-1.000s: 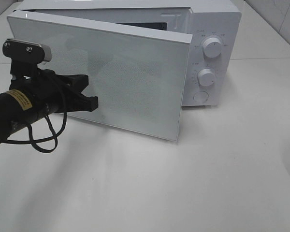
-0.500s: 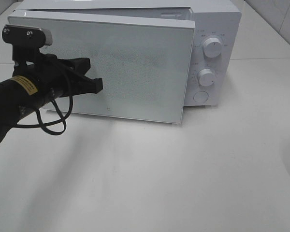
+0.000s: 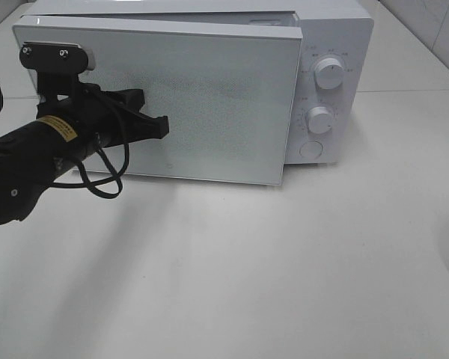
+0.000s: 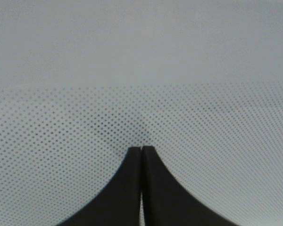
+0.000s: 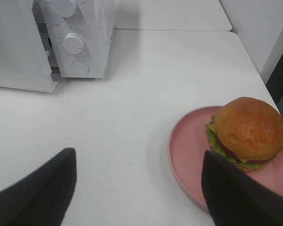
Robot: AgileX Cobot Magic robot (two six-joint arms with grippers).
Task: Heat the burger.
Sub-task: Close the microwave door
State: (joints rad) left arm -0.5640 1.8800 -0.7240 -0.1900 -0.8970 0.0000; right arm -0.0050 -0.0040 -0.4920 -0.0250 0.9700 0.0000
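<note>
In the high exterior view a white microwave (image 3: 209, 82) fills the upper half of the frame, standing on a plain white table (image 3: 284, 277). Its frosted, dot-patterned door (image 3: 194, 105) hangs slightly ajar, the free edge near the control panel standing a little proud of the body. Two round knobs (image 3: 328, 73) and a round button sit on the panel at upper right. The left gripper (image 3: 162, 127) comes in from the left edge on a black arm with a looping cable, its tips pressed to the door glass left of centre. A pale tiled wall shows in the upper right corner. The burger is not seen here.

In the left wrist view the dotted door glass (image 4: 141, 94) fills the frame. The left gripper (image 4: 141, 149) rises from the bottom centre, its two dark fingers pressed together with nothing between them, tips against the glass.

In the right wrist view the burger (image 5: 247, 132) sits on a pink plate (image 5: 188, 155) at the lower right, on the white table (image 5: 132, 117), well apart from the microwave (image 5: 61, 37) in the upper left. The right gripper (image 5: 137, 179) shows its fingers (image 5: 42, 188) spread wide at the bottom corners, empty, above the table. A second white surface and a dark gap lie along the top and right edges.
</note>
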